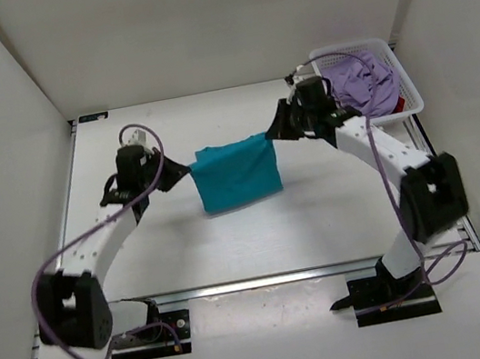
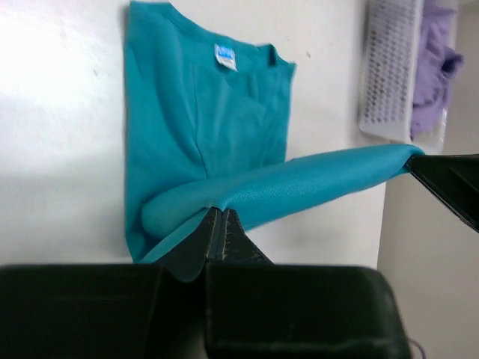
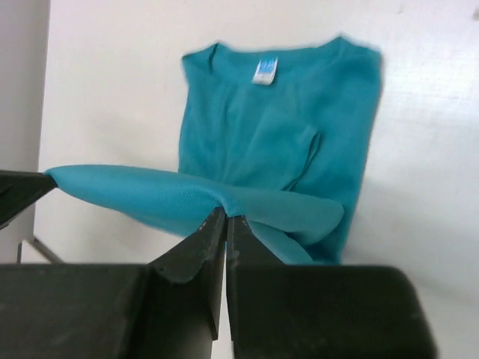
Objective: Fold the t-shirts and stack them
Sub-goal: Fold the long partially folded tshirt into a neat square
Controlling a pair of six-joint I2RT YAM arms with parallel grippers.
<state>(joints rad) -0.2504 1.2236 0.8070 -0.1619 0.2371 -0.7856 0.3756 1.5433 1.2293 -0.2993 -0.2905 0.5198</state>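
Between both pinching grippers stretches the teal t-shirt

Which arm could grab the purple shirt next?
Probably the right arm: the right gripper sits beside the basket holding the purple shirt, the left gripper farther off. Both pinch the teal shirt.

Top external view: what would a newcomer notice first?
The teal t-shirt at mid-table, one edge lifted and stretched taut between the left end effector and the right end effector, both shut on it. Next, the white mesh basket at the far right corner, holding the lavender t-shirt.
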